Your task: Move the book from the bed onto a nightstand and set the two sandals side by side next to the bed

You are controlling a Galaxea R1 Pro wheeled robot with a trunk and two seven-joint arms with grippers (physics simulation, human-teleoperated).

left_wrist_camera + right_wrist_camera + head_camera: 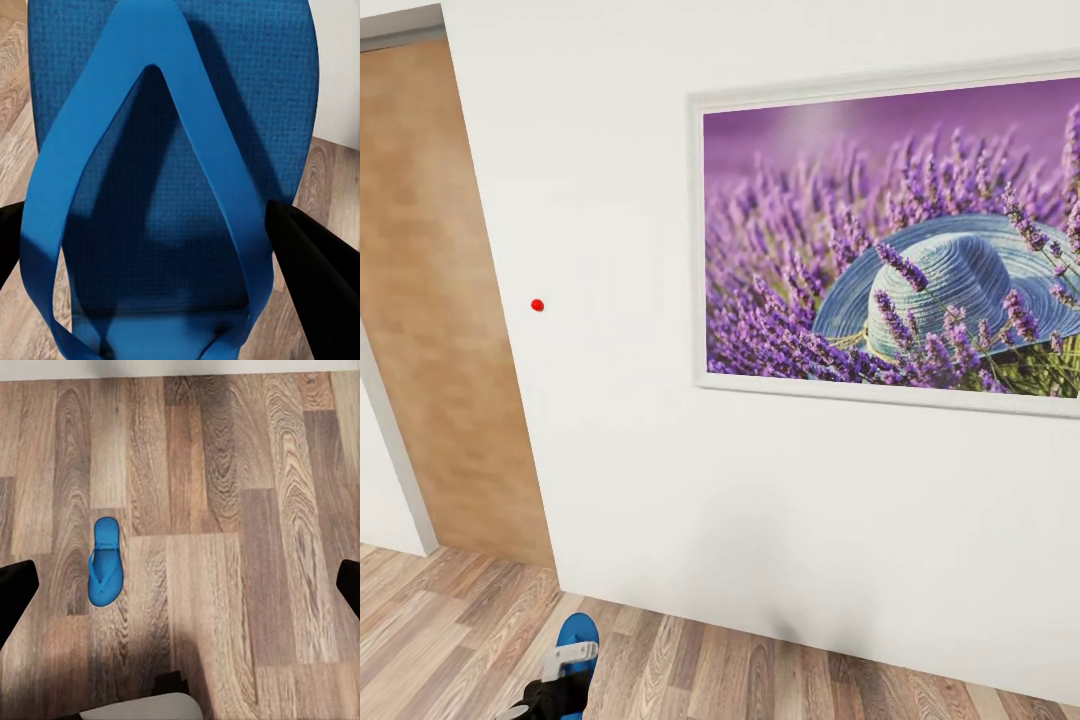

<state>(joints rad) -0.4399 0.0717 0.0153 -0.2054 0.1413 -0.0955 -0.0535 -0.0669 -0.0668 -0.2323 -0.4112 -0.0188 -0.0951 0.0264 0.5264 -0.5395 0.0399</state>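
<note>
- I judged I was mid-carry with one sandal (172, 150): my left gripper (555, 680) was clamped on it, low beside the white wall (620, 200).
- The other sandal (103, 560) lay flat on the plank floor (225, 547), well apart; my right gripper (180, 592) hung released above it.
- Next, I reckoned, came finding the bed.
- Both sandals looked bright blue, thin, thonged.

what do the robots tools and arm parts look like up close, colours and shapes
In the head view the left tool has a black body with a white bracket-like piece on top. Its fingers are plain matte black and tapered. The right tool's fingers are also black, with rounded ends. No cables or markings are visible.
</note>
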